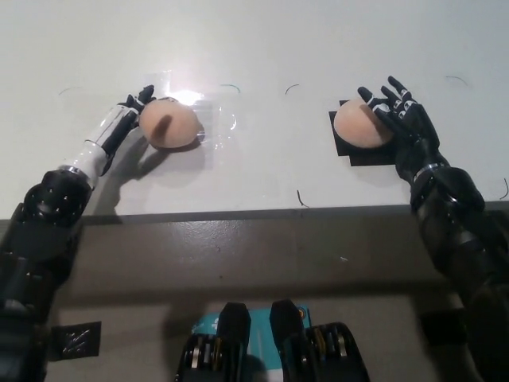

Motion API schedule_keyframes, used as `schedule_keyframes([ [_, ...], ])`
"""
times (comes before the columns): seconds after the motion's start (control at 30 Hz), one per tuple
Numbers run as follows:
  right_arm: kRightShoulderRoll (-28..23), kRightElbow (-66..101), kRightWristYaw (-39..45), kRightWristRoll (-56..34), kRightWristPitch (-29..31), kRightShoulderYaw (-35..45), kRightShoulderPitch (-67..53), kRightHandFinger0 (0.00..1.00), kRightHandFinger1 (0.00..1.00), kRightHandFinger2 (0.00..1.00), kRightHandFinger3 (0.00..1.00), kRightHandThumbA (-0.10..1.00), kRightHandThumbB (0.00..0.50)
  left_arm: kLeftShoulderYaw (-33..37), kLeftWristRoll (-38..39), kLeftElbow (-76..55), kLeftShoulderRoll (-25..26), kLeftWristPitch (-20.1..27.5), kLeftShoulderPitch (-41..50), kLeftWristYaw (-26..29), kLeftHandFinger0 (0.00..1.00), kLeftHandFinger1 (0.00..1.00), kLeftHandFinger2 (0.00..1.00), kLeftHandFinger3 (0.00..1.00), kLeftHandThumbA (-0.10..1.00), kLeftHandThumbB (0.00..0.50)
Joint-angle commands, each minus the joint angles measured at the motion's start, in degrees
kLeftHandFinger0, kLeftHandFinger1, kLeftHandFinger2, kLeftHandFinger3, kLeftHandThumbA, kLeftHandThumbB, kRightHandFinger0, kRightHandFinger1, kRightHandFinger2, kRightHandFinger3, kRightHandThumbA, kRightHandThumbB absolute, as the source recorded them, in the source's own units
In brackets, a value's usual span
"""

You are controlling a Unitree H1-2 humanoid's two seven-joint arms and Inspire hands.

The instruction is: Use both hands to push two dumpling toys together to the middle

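Two peach-coloured dumpling toys lie on the white table (262, 48). The left dumpling (169, 125) sits on a clear film patch; my white left hand (127, 115) is open, its fingers touching the toy's left side. The right dumpling (360, 124) rests on a black square patch (350, 151). Against that toy's right side lies my black right hand (398, 118), also open with fingers spread.
The table's front edge (262, 213) runs across the picture below both toys, with grey floor beneath. Thin dark marks (301, 196) dot the tabletop between the toys. A black marker patch (75, 340) lies on the floor at lower left.
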State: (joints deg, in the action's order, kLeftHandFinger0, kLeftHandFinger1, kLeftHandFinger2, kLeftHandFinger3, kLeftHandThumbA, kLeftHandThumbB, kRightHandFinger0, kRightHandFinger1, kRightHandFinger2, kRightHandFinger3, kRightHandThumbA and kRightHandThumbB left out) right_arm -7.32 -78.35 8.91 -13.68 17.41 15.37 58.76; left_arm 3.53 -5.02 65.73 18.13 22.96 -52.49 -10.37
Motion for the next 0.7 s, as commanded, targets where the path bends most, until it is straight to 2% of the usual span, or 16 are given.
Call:
schedule_keyframes([
  [0.0,1.5,0.7,2.4,-1.9,2.2,0.9,0.6,1.0,1.0,1.0,1.0,1.0,0.317,-0.6,1.4,-1.8,-1.3,1.4,-0.8,-0.5,1.0,1.0,1.0,1.0,1.0,0.376],
  [0.1,2.4,0.7,3.3,-2.6,2.0,1.3,0.3,1.0,1.0,1.0,1.0,1.0,0.279,-0.2,0.7,-2.8,-1.7,1.5,-0.2,0.1,1.0,1.0,1.0,1.0,1.0,0.36],
  [0.17,3.4,0.9,3.8,-3.2,1.7,1.8,0.1,1.0,1.0,1.0,1.0,1.0,0.279,-1.3,2.6,-3.9,-2.6,0.7,0.3,-1.6,1.0,1.0,1.0,1.0,1.0,0.357],
  [0.27,4.7,1.7,4.3,-4.2,0.4,2.8,-0.4,1.0,1.0,1.0,1.0,1.0,0.285,-1.4,2.6,-5.2,-3.3,-0.7,1.2,-1.7,1.0,1.0,1.0,1.0,1.0,0.383],
  [0.43,5.8,2.4,4.4,-4.2,1.0,2.8,-0.7,1.0,1.0,1.0,1.0,1.0,0.282,-1.6,2.8,-7.1,-4.4,-0.9,2.0,-1.2,1.0,1.0,1.0,1.0,1.0,0.371],
  [0.5,6.3,2.7,5.1,-5.0,1.3,3.1,-0.8,1.0,1.0,1.0,1.0,1.0,0.27,-1.1,1.5,-8.0,-5.0,-3.0,2.2,0.7,1.0,1.0,1.0,1.0,1.0,0.382],
  [0.6,6.9,2.6,5.0,-5.3,1.4,3.3,-0.6,1.0,1.0,1.0,1.0,1.0,0.243,-1.7,2.5,-7.5,-5.7,-4.5,1.8,0.4,1.0,1.0,1.0,1.0,1.0,0.413],
  [0.67,7.4,2.2,3.5,-4.4,1.8,2.6,-0.7,1.0,1.0,1.0,1.0,1.0,0.247,-2.6,3.9,-5.4,-6.7,-4.7,1.4,-0.2,1.0,1.0,1.0,1.0,1.0,0.424],
])
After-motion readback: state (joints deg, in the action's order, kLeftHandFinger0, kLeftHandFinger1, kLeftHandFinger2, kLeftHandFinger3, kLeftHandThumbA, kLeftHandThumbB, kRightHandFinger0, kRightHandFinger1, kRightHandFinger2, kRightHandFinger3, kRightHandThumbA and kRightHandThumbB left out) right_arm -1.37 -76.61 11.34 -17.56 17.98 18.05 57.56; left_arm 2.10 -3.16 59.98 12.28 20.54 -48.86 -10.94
